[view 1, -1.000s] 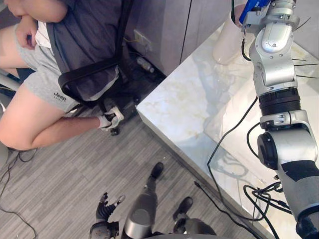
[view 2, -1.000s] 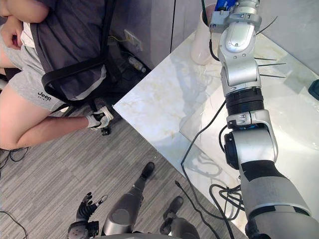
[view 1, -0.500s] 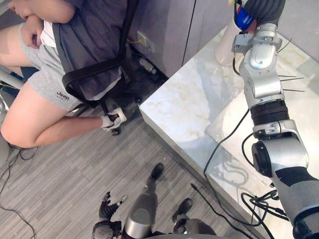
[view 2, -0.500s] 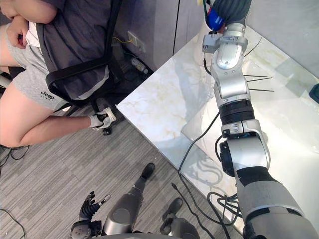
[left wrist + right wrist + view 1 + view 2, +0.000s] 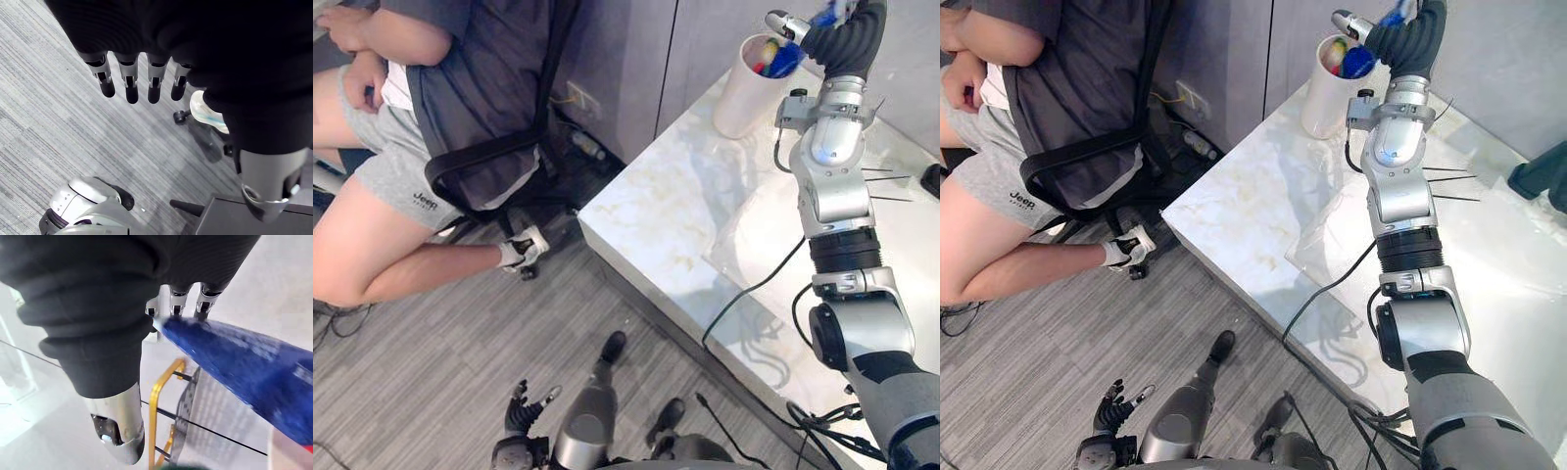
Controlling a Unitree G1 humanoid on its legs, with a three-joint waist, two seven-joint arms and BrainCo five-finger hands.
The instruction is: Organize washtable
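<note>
A white cup [image 5: 742,78] stands at the far corner of the marble washtable [image 5: 675,196] with colourful items in it. A long blue tube [image 5: 234,357] leans with its lower end [image 5: 1359,64] in the cup's mouth. My right hand [image 5: 1408,39] is just above and behind the cup. Its fingers [image 5: 176,301] are straight beside the tube's upper end and the hand is open. The left hand [image 5: 522,416] hangs low over the floor, its fingers [image 5: 129,83] straight and holding nothing.
A person sits on a black office chair [image 5: 484,147] left of the table. Thin black tie ends stick out from my right arm, and a dark object [image 5: 1540,174] stands at the right. A gold wire rack [image 5: 164,416] is near the cup.
The camera has shifted. My right hand's fingers have straightened and let go of the blue tube, which now stands in the cup. The left hand has not moved.
</note>
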